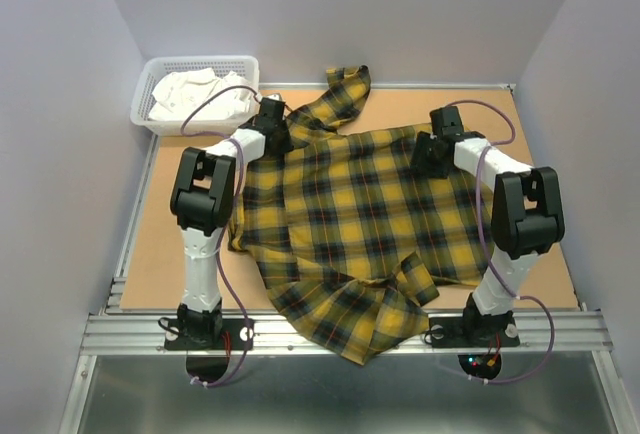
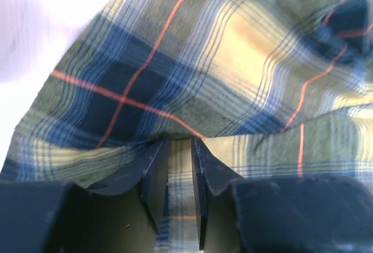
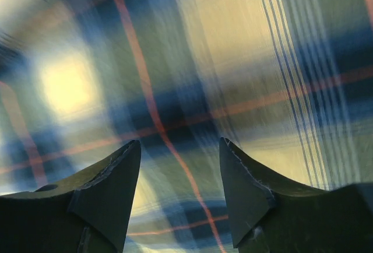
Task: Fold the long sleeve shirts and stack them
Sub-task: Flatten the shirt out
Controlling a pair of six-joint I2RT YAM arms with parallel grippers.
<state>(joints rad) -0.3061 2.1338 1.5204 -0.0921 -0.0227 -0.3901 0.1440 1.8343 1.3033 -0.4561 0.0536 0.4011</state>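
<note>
Since the shirt (image 1: pixel 350 214) lay spread across the worktop (image 1: pixel 545 254) with its length running from left to right, each far corner sat right beneath one arm. The left claw (image 2: pixel 179 143) stood narrow, nipping a fold of cloth at the far-left corner, where a sleeve (image 1: pixel 345 94) trailed off farther back; the right claw (image 3: pixel 180 148) hovered wide just above the far-right corner, gripping nothing.

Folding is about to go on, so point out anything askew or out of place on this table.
The yellow plaid shirt lies crooked and rumpled: one sleeve hangs over the near table edge, and the other is bunched up at the far side.
</note>
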